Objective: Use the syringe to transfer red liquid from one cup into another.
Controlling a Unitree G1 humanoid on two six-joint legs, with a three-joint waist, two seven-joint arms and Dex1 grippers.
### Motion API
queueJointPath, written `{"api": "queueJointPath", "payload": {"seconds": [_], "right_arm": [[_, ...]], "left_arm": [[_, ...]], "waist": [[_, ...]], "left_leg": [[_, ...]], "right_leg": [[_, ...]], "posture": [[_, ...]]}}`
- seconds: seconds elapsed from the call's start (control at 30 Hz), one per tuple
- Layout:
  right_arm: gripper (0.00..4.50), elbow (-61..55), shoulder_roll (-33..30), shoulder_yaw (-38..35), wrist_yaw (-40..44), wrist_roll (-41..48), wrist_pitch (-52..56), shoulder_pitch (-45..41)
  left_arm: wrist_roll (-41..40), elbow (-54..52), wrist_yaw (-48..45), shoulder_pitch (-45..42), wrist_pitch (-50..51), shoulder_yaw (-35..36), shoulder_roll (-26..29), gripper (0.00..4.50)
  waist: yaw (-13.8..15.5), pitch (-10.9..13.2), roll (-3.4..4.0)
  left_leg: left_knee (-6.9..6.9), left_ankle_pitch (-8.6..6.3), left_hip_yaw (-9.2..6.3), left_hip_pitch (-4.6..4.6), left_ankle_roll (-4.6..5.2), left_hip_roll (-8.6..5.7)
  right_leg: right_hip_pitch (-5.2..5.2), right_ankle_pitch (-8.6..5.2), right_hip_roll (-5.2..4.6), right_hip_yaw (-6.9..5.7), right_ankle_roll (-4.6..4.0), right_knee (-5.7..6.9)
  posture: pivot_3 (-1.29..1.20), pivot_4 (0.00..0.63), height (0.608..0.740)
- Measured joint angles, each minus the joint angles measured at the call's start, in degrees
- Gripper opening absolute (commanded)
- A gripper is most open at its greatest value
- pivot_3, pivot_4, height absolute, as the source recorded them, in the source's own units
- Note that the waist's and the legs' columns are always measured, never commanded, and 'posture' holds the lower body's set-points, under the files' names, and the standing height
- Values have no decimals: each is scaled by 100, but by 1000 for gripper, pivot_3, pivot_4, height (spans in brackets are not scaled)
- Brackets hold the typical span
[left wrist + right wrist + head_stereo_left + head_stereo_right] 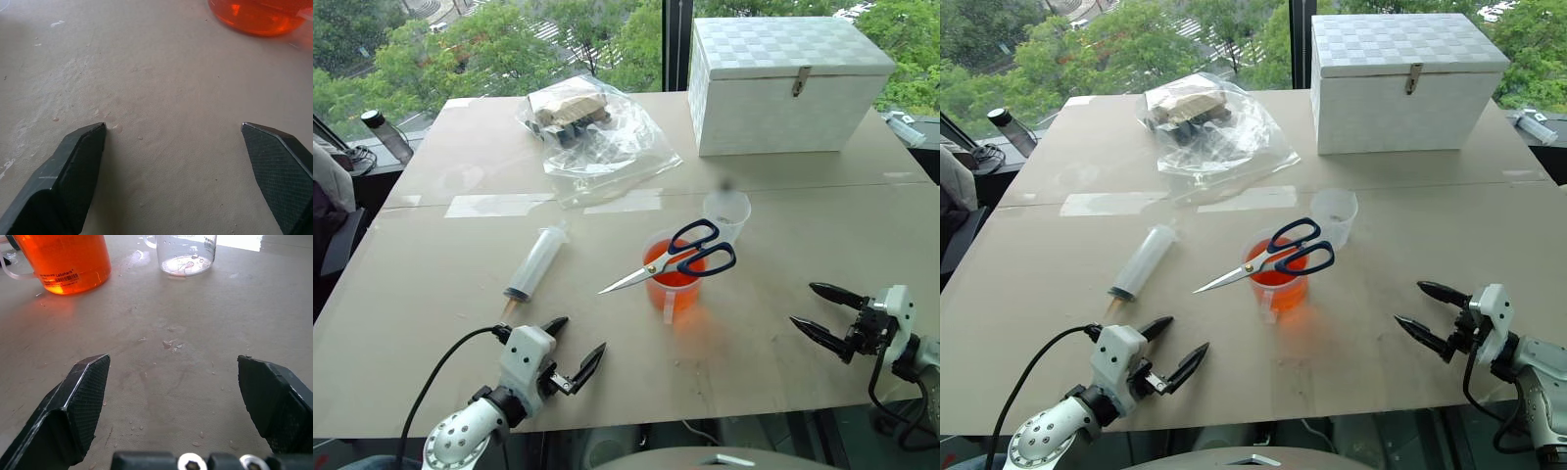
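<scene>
Your table (431,294) carries a white box (783,83) at the far side. At centre stands the orange beaker (674,284), scissors (680,261) resting across its rim, touching the clear cup (726,213) behind. The syringe (534,266) lies left of the beaker, untouched. Your left gripper (573,348) and right gripper (824,313) both gape empty.

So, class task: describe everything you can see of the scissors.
The scissors have dark blue loop handles and bare metal blades, shut to a point. They lie flat across the rim of the beaker of orange-red liquid, handles toward the small colourless cup, tip overhanging toward the syringe. Nothing else touches them; both grippers are well away.
</scene>
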Motion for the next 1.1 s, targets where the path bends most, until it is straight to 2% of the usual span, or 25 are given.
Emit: {"api": "queueJointPath", "payload": {"seconds": [0.47, 0.83, 0.9, 0.93, 1.0, 1.1], "right_arm": [[4425, 110, 16, 67, 12, -130, -139, -91], [4425, -164, 47, 65, -55, 51, 120, -54], [4425, -387, 14, 61, -128, 268, 473, -67], [4425, -639, -55, 61, -185, 506, 898, -100], [4425, -905, -176, 57, -264, 755, 1288, -185], [4425, -1472, -241, 68, -551, 1448, 2322, -524]], "left_arm": [[-6, -37, -61, 2, -94, -53, 112, 4500], [-278, -31, -265, -133, -145, 334, 333, 4500], [-571, -141, -367, -153, -99, 609, 448, 4500], [-970, -407, -605, -55, 164, 835, 828, 4500], [-1437, -729, -812, 5, 472, 1145, 1212, 4500], [-2662, -1349, -1094, -307, 1107, 1992, 1985, 4500]], "waist": [[4, 3, -4], [3, 4, -5], [0, 4, -6], [-3, 11, -16], [-17, 12, -14], [0, 9, -10]], "left_leg": [[0, 0, 0, -2, 0, 0], [0, 0, -1, -2, 0, 0], [0, 0, -2, -4, 0, 0], [0, 0, -6, -10, -1, 1], [1, 0, -7, -10, -1, 1], [1, 0, -12, -10, -1, 1]], "right_leg": [[-1, 0, 0, -1, 0, 0], [-2, 0, 0, -1, 0, 0], [-5, 0, 0, -1, 0, 0], [-10, 0, -1, -4, -1, 5], [-10, 0, -2, -5, -1, 4], [-8, 0, -2, -10, -1, 2]], "posture": [[0, 150, 740], [0, 150, 740], [0, 150, 740], [0, 150, 740], [0, 150, 740], [0, 150, 740]]}}
